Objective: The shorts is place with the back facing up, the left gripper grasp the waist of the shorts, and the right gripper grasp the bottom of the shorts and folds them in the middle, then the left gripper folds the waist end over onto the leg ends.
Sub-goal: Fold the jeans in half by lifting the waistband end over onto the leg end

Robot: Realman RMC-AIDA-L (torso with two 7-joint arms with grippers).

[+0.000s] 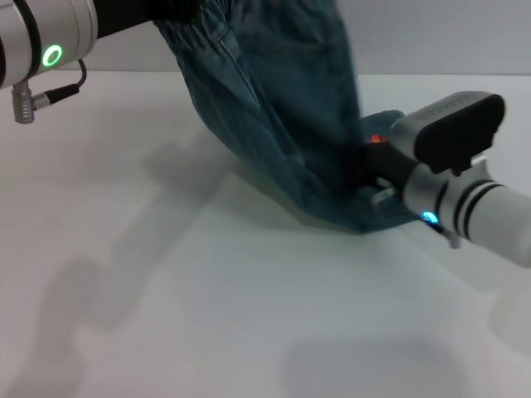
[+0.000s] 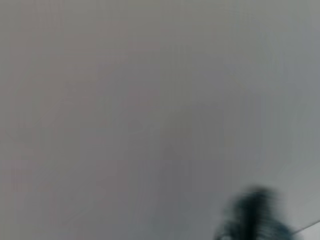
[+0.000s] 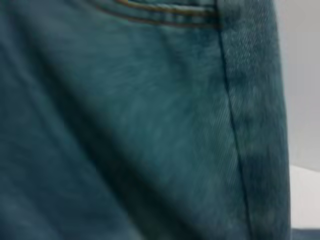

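Note:
The blue denim shorts point(image 1: 282, 108) hang slanted over the white table point(image 1: 207, 315), elastic waist up at the top edge and leg ends down on the table at the right. My left gripper point(image 1: 184, 10) holds the waist high at the top left, its fingers hidden by cloth and the picture's edge. My right gripper point(image 1: 369, 162) is low at the right, buried in the leg-end fabric and shut on it. The right wrist view is filled with the denim point(image 3: 150, 125), a seam and orange stitching showing. A blurred dark scrap of the shorts point(image 2: 255, 215) shows in the left wrist view.
The white table surface spreads wide in front and to the left, with only the arms' and the cloth's shadows on it. The left arm's silver link with a green light point(image 1: 51, 55) sits at the top left corner.

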